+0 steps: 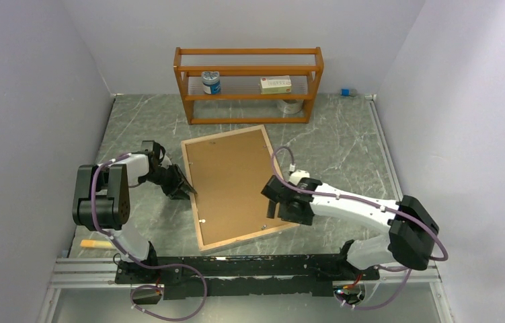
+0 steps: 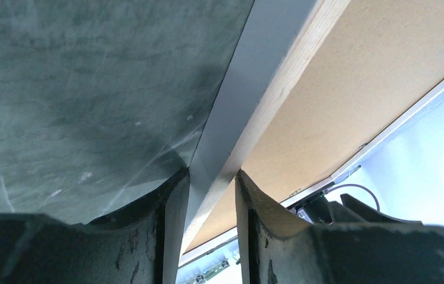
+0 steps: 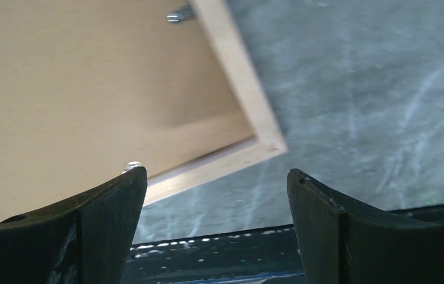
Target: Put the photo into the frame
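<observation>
Frame (image 1: pixel 222 134) lies back-side up near mid-bench (image 1: pixel 343 155), long axis running front to back and skewed a little, far end just in front of the orange shelf rack (image 1: pixel 248 67). Brown backing board (image 1: pixel 229 182) fills the light wood rim. A small metal tab (image 3: pixel 178 13) sits at the inner edge of the rim near the right end effector. Left end effector (image 1: pixel 185 188) is at the frame's left long edge, about halfway along. In the left wrist view its fingers (image 2: pixel 169 236) straddle the rim, one against the silver outer face and the other against the wood face, with the rim filling the gap. Cannot tell whether they press on it or merely flank it. Right end effector (image 1: pixel 268 202) is over the frame's near right portion, fingers wide apart, nothing between them. The right wrist view shows the frame's near right corner (image 3: pixel 266 145) lying on the bench below the gap, not touched by either finger. On the rack: a blue-and-white jar (image 1: pixel 211 83) and a pale box (image 1: pixel 276 84) on the middle shelf, a metallic round item (image 1: pixel 291 106) on the lower one. An orange stick-like object (image 1: pixel 96 243) lies on the bench by the left arm base.
</observation>
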Controlling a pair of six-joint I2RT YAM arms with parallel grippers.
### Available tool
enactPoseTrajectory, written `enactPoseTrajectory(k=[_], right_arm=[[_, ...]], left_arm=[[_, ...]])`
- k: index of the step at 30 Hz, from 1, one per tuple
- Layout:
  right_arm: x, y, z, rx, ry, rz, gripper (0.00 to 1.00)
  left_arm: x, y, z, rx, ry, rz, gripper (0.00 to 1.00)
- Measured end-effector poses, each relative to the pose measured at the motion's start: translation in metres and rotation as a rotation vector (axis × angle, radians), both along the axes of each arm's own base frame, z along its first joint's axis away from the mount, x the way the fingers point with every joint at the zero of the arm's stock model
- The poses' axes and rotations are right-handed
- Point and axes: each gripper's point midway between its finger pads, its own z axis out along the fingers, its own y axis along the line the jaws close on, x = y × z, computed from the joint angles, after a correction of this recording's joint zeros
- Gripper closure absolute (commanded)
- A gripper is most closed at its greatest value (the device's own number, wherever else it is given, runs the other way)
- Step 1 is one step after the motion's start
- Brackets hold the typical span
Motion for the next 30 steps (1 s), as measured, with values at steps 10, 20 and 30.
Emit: enactPoseTrajectory(k=[10, 20, 30], right_arm=[[-0.011, -0.018, -0.017, 0.057, 0.121, -0.132, 0.09], [-0.013, 0.016, -0.031, 0.172, 0.197, -0.19, 0.11], [-0.028, 0.033, -0.049, 0.147, 0.258, -0.188, 0.15]], left_arm=[[-0.005, -0.002, 0.0, -0.013, 0.017, 0.013, 0.6], [-0.014, -0.005, 0.001, -0.031, 0.043, -0.002, 0.6], [-0.016, -0.006, 0.001, -0.045, 0.042, -0.004, 0.64]])
